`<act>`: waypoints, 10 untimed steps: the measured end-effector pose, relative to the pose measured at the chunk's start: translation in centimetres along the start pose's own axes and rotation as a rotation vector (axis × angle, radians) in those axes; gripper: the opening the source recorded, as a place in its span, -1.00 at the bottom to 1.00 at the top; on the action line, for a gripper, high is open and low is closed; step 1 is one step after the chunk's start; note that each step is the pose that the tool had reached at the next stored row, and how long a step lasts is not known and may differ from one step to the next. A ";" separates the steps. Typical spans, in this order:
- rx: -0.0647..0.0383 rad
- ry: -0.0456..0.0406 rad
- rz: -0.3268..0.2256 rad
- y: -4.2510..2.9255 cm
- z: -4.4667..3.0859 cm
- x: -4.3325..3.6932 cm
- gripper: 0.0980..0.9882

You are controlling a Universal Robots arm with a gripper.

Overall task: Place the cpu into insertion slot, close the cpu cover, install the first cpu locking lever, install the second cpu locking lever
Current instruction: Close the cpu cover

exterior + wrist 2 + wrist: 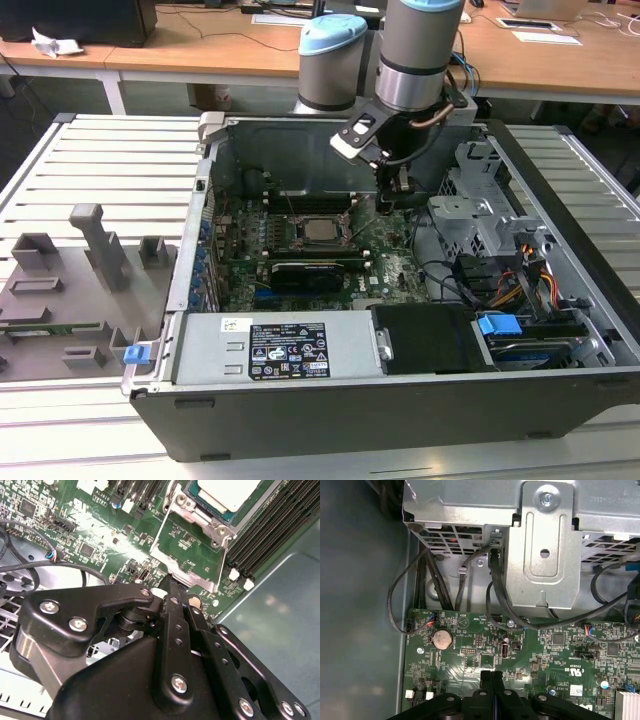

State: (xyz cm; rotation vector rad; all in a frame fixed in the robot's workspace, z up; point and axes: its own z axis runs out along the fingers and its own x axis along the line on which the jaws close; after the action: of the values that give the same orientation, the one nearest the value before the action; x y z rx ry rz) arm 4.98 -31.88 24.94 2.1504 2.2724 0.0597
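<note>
My jaws, shut and empty at the exterior view's three o'clock of the cpu [320, 231], should press the open cpu cover [190, 573] down slowly and squarely.

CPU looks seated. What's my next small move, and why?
Probably push the gripper gently against the cpu cover to start swinging it over the cpu. The cpu is already seated, the cover lies open beside it, and the shut gripper's tip is at the cover's near edge.
</note>
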 end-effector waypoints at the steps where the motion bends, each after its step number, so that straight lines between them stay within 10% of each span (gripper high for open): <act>1: 0.000 0.0000 0.000 -0.10 0.00 0.01 -0.98; 10: 0.000 0.0001 0.000 -1.00 0.00 0.06 -0.98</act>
State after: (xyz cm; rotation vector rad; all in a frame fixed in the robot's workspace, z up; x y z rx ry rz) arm 3.98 -31.88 24.91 2.1504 2.2725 0.0597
